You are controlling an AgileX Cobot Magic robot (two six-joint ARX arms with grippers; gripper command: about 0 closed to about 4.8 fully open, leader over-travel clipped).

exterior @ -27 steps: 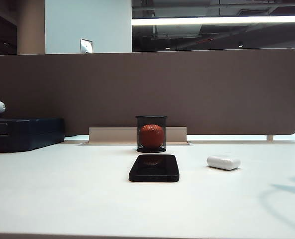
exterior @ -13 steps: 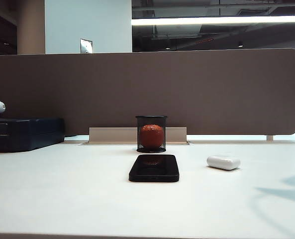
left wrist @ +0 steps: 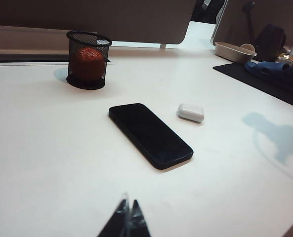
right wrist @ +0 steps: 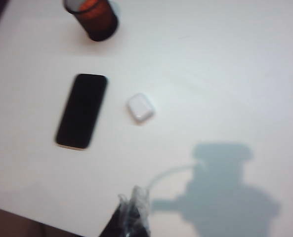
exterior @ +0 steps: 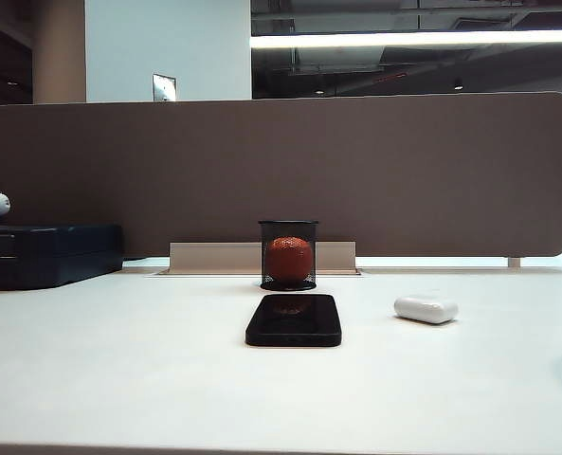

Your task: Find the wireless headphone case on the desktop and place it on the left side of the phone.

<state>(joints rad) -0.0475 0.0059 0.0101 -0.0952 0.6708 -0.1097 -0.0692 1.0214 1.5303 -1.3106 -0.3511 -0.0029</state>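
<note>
The white pill-shaped wireless headphone case lies on the white desktop, to the right of the black phone and apart from it. Both wrist views show the same pair: case beside phone, and case beside phone. My left gripper is shut and empty, low over the near part of the desktop, well short of the phone. High above the table, my right gripper is shut and empty, looking down on the case. Neither gripper appears in the exterior view.
A black mesh cup with an orange ball stands just behind the phone. A dark blue case sits at the back left against the brown partition. A tray and blue items lie off to the far side in the left wrist view.
The arm's shadow at the right of the desktop has slid mostly out of the exterior view. The case, phone and cup have not moved.
</note>
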